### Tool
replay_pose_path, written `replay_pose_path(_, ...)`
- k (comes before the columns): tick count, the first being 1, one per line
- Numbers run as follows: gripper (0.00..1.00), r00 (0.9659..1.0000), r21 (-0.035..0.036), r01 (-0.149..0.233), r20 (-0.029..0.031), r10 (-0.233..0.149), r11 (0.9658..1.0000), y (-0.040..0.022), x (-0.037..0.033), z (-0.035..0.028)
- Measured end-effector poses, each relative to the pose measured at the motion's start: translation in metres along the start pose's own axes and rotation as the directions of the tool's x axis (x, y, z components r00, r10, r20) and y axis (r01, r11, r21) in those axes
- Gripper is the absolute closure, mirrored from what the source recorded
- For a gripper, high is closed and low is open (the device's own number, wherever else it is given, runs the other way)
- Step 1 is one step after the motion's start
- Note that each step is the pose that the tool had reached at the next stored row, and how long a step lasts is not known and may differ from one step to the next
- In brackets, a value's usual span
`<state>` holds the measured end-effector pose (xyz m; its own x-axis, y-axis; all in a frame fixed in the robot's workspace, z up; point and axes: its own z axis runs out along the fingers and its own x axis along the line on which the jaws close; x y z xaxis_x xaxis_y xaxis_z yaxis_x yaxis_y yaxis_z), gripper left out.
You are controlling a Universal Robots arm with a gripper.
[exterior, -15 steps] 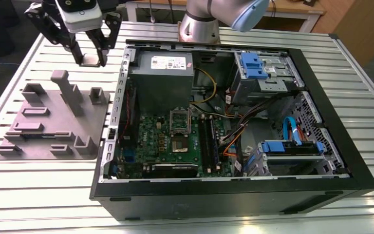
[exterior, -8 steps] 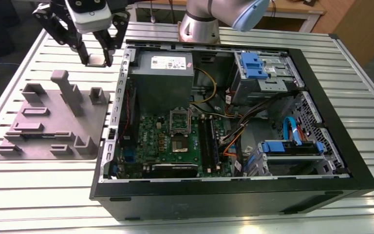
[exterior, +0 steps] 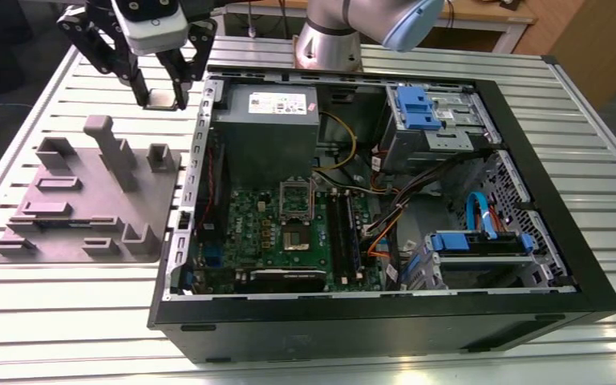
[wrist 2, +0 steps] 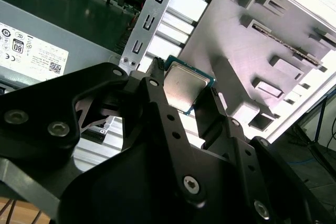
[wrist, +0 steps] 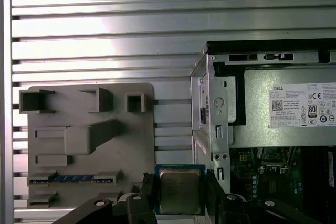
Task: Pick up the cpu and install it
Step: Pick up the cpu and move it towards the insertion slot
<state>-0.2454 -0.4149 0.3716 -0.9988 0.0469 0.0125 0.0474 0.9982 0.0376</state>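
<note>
Above the slatted table (exterior: 51, 321) beside the case (exterior: 394, 325), end effector (exterior: 161, 98) pinching the cpu (wrist: 179, 190), edges hidden by fingers (wrist 2: 157, 98).

Cpu (wrist: 179, 190) held in my gripper (exterior: 163, 101), over the table (exterior: 73, 309).
Holder tray (exterior: 83, 216) lies at the exterior view's left of the case (exterior: 394, 325); I hang above the strip between them.
</note>
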Motion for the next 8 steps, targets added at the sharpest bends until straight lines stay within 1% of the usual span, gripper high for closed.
replay_pose_path(5, 0.53, 1.0, 0.0, 0.0, 0.0, 0.0, 1.0, 0.0001, -0.0015, 0.0)
replay_pose_path(8, 0.53, 1.0, 0.0, 0.0, 0.0, 0.0, 1.0, 0.0002, -0.0038, 0.0)
